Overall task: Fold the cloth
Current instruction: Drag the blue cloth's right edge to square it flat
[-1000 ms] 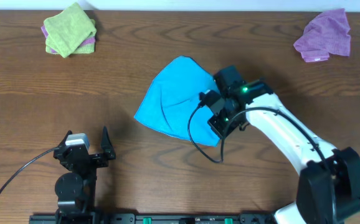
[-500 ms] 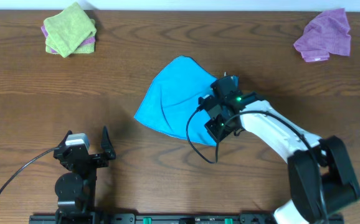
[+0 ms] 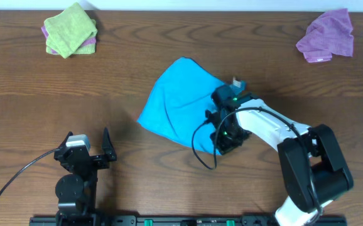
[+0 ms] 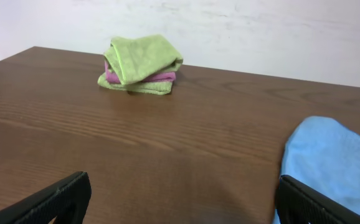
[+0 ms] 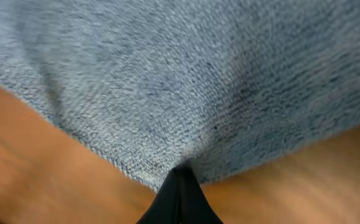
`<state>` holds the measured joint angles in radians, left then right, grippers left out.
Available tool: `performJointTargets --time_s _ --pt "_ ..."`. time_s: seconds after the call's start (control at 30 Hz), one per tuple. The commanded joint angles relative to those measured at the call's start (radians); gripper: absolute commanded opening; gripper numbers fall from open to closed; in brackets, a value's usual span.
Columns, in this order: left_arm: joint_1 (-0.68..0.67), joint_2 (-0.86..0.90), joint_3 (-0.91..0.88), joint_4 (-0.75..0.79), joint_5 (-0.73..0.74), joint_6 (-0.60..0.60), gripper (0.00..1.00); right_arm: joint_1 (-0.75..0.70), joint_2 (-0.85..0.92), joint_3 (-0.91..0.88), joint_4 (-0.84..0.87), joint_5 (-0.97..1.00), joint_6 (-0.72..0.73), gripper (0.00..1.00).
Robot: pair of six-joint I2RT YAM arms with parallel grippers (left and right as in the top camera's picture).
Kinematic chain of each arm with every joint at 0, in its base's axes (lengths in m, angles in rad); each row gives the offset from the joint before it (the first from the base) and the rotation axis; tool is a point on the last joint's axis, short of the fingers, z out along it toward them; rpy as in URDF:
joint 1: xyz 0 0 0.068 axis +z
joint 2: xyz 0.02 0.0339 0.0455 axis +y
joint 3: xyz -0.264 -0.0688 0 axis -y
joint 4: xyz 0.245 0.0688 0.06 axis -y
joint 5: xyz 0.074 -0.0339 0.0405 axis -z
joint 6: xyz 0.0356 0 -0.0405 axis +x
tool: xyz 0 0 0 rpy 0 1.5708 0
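A blue cloth (image 3: 178,103) lies spread on the wooden table near the middle. My right gripper (image 3: 224,139) sits at its lower right edge, shut on the cloth's edge; in the right wrist view the closed fingers (image 5: 180,180) pinch the blue fabric (image 5: 186,81) close to the table. My left gripper (image 3: 86,150) rests open and empty near the front left edge. In the left wrist view its fingers (image 4: 180,199) frame bare table, with the blue cloth (image 4: 329,168) at the right.
A folded green and pink cloth stack (image 3: 70,30) lies at the far left, also in the left wrist view (image 4: 141,64). A crumpled purple cloth (image 3: 326,36) lies at the far right. A black cable loops beside the right arm.
My right gripper has moved down and toward the cloth's lower right edge and its wrist has turned. The cloth's right part has shifted slightly. The left arm has not moved.
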<state>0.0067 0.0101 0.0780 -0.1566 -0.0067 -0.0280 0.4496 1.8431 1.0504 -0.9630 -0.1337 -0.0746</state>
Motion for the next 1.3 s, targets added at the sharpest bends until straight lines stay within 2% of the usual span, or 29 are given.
performJointTargets --time_s 0.0,0.13,0.27,0.37,0.6,0.73,1.07,1.27 --pt "0.006 -0.006 -0.031 -0.014 0.000 0.006 0.95 0.007 0.021 -0.012 -0.056 0.125 0.085 0.01" --pt "0.006 -0.006 -0.031 -0.014 0.000 0.006 0.95 0.006 0.021 -0.012 -0.138 0.140 0.139 0.01" --pt "0.006 -0.006 -0.031 -0.014 0.000 0.006 0.95 0.003 0.021 -0.012 -0.200 0.247 0.253 0.01" --pt "0.006 -0.006 -0.031 -0.014 0.000 0.006 0.95 0.001 0.014 -0.010 -0.194 0.235 0.269 0.01" --pt "0.006 -0.006 -0.031 -0.014 0.000 0.006 0.95 0.004 -0.132 -0.009 -0.014 0.059 0.220 0.02" --pt "0.006 -0.006 -0.031 -0.014 0.000 0.006 0.95 0.019 -0.213 -0.009 0.104 0.047 0.185 0.02" --pt "0.006 -0.006 -0.031 -0.014 0.000 0.006 0.96 0.032 -0.148 -0.062 0.230 -0.068 0.114 0.02" --pt "0.006 -0.006 -0.031 -0.014 0.000 0.006 0.95 0.033 -0.145 -0.137 0.276 -0.085 0.119 0.02"
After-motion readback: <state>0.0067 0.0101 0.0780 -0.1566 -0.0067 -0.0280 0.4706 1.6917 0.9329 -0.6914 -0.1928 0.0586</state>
